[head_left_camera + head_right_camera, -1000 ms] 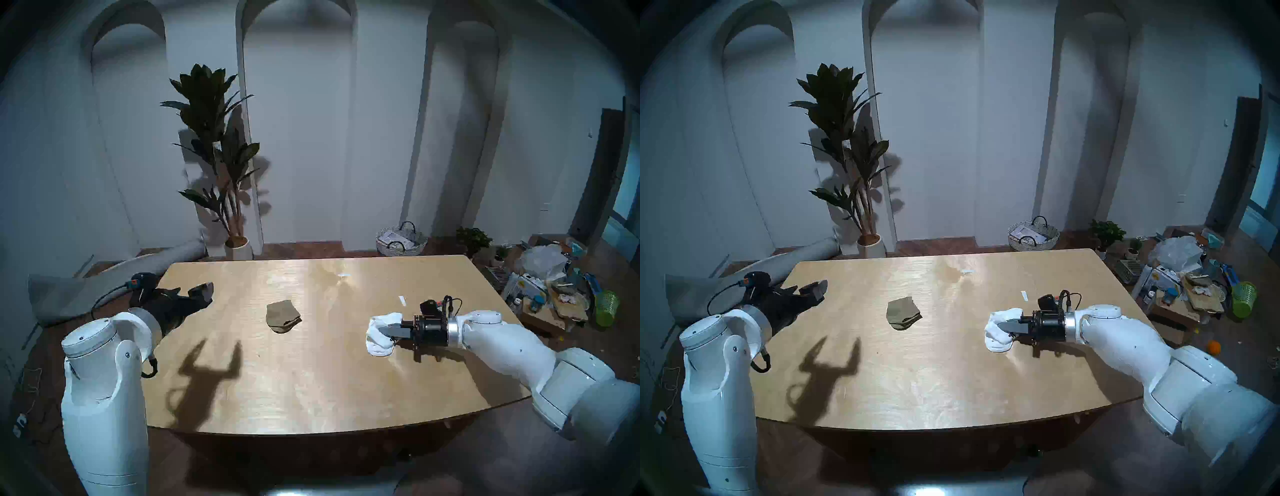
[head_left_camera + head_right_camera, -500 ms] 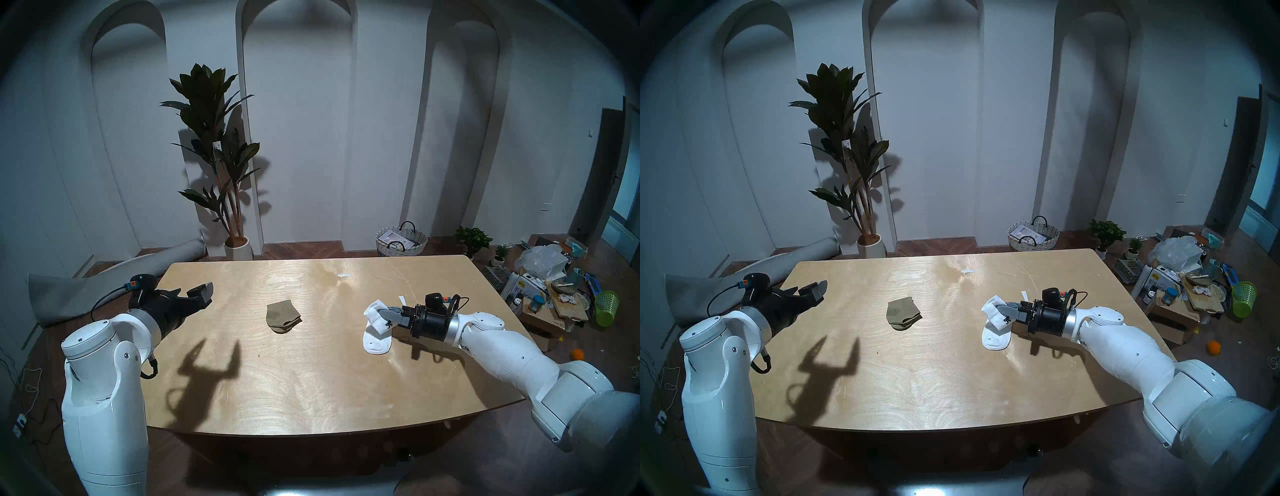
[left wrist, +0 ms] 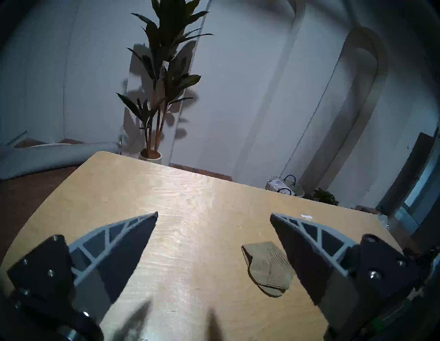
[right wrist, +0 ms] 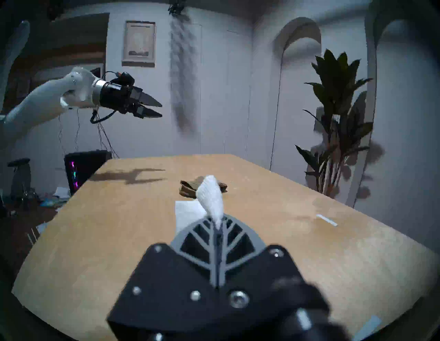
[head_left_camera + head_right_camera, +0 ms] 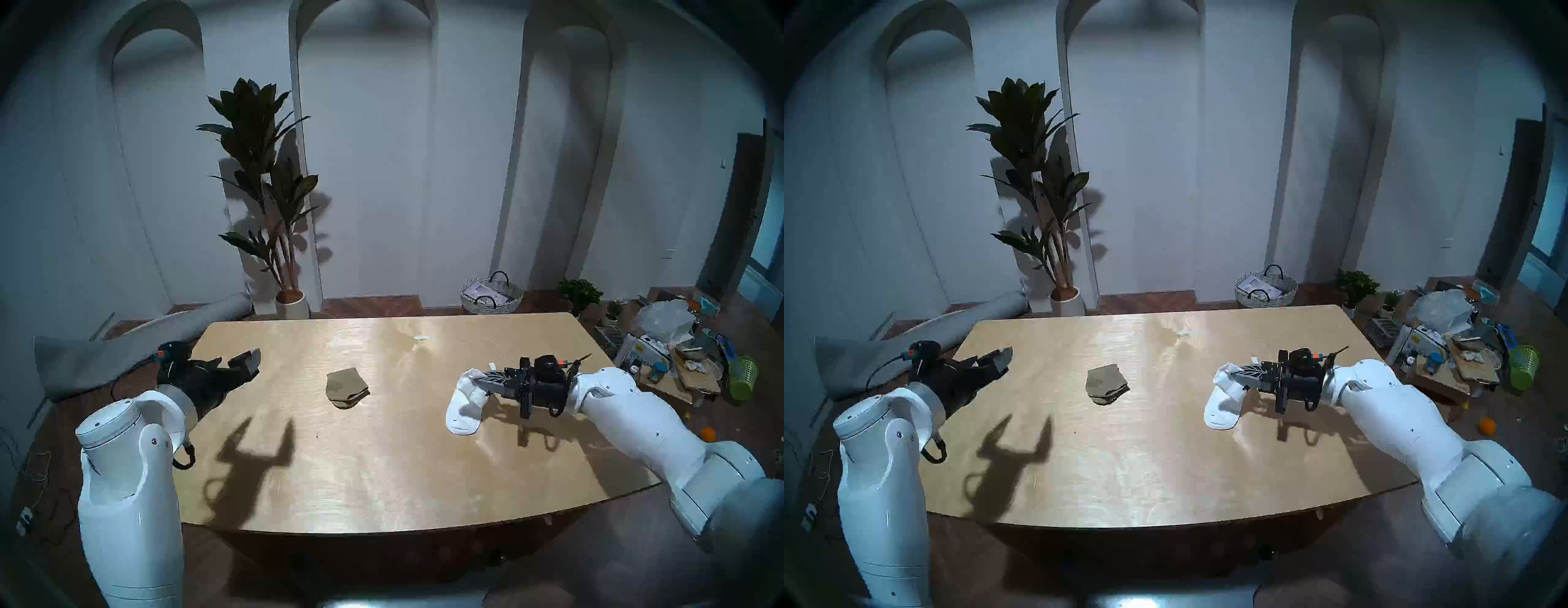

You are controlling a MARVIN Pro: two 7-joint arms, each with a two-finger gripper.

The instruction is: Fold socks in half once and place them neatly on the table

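The white sock (image 5: 463,408) is pinched at one end by my right gripper (image 5: 476,376), which is shut on it a little above the table (image 5: 382,467). The rest of the sock drapes down and its lower end lies on the wood. In the right wrist view the sock (image 4: 211,196) sticks out past the closed fingertips (image 4: 217,225). The olive-brown sock (image 5: 345,387) lies folded at the table's middle, also seen in the left wrist view (image 3: 269,269). My left gripper (image 5: 253,366) is open and empty, raised over the table's left side.
Two small white paper strips (image 5: 421,338) (image 5: 492,365) lie on the far right part of the table. A potted plant (image 5: 271,191), a basket (image 5: 491,295) and floor clutter (image 5: 687,352) stand beyond the table's edges.
My right gripper has lifted with the white sock's end, and its wrist has rolled. The bunched sock has stretched out. The left arm has barely moved.
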